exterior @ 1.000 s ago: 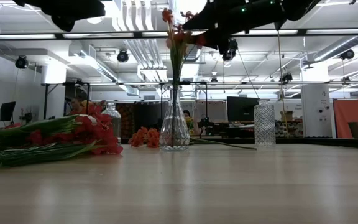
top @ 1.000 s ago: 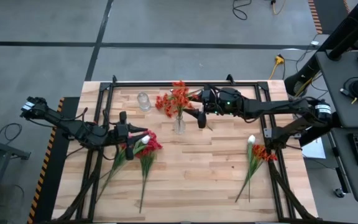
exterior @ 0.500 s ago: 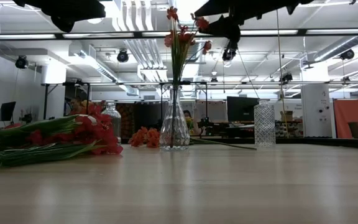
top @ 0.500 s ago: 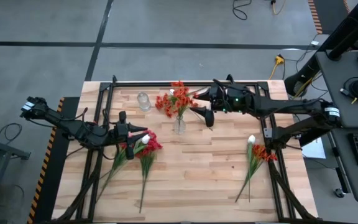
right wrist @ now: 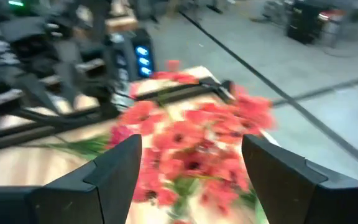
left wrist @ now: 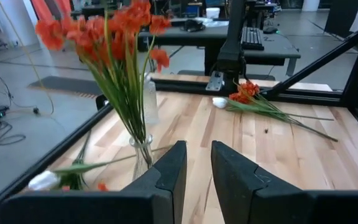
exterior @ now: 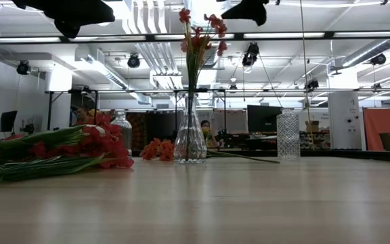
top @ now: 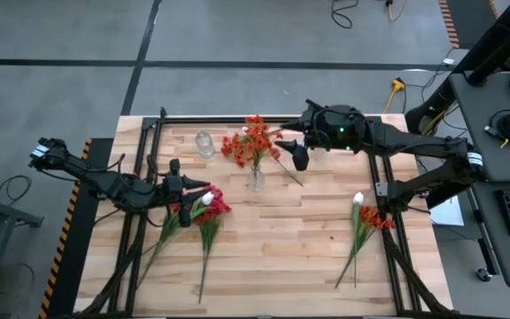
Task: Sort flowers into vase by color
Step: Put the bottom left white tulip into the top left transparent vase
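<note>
A clear vase [top: 255, 180] at the table's middle far side holds orange flowers [top: 257, 140] upright by their stems. My right gripper [top: 292, 144] hangs open, high above the table just right of those blooms [right wrist: 191, 146], touching nothing. Red flowers and one white flower [top: 207, 204] lie on the table at the left. My left gripper [top: 204, 191] hovers over their blooms, its fingers [left wrist: 170, 169] a narrow gap apart with nothing between them. More orange flowers and a white one [top: 366, 217] lie at the right.
An empty glass vase [top: 204, 143] stands at the far left of centre, and a patterned glass vase [exterior: 288, 134] stands to the right. One orange spray [exterior: 158, 149] lies behind the filled vase, its stem [top: 289, 174] running right. A black frame [top: 153, 142] edges the table.
My right gripper has risen and drawn back toward the table's far right, away from the orange blooms, staying open. The flowers stay in the vase. My left arm has kept still.
</note>
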Available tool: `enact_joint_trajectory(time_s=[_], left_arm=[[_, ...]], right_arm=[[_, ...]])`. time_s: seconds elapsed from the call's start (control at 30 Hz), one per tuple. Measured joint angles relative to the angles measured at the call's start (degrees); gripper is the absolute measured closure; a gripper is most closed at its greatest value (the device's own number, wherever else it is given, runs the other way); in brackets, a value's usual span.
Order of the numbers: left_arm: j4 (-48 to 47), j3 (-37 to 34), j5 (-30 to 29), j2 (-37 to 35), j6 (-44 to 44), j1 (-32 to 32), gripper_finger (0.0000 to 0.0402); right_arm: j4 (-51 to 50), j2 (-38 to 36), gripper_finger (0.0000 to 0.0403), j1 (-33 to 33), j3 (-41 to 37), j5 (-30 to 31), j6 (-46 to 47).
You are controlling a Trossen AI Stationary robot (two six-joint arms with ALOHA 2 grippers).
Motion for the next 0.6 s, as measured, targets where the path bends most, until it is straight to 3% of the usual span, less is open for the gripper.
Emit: enact_joint_trajectory(time_s=[0.3,0.6], left_arm=[[-11.5,1.1,0.7,0.0,-16.0,0.0,0.0342],[-37.5,10.3,11.6,3.5,-40.2,0.0,0.0342]], right_arm=[[-20.5,0.0,0.0147,0.4,8.4,2.2,4.9],[-37.0,-0.2,0.0156,1.9,12.9,2.3,12.3]])
